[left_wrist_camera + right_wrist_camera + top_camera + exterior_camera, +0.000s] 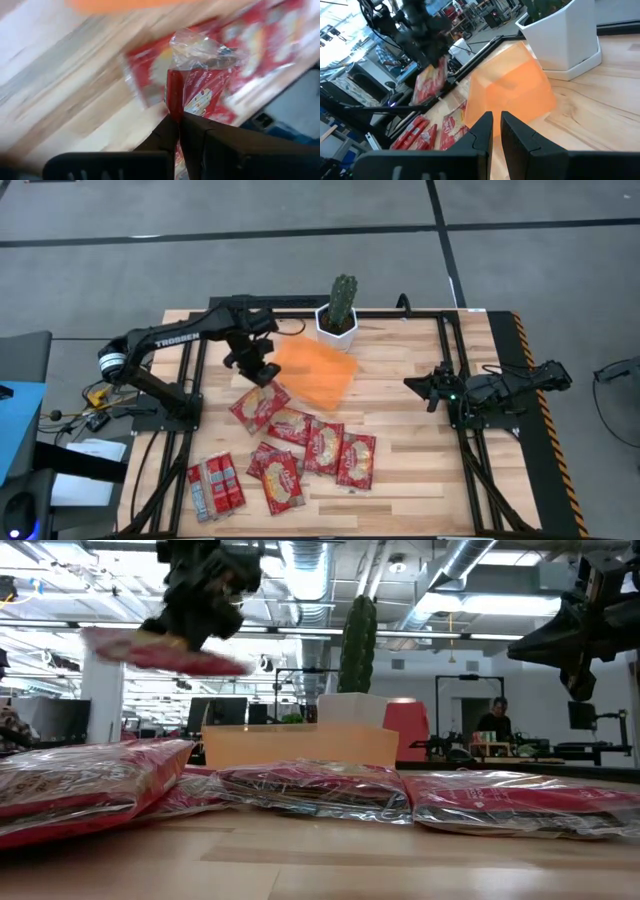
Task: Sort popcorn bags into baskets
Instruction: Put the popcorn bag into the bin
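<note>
Above the table, glossy red packet [165,652]

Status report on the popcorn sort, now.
Left tool shut on a popcorn bag, lifted clear of the table beside the orange basket. Right tool empty, waiting right of the basket. Cactus pot stands behind the basket; basket empty.

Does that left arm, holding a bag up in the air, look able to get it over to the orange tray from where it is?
Probably yes. The left gripper, shut on a popcorn bag, hangs beside the orange tray, with nothing between them.
</note>
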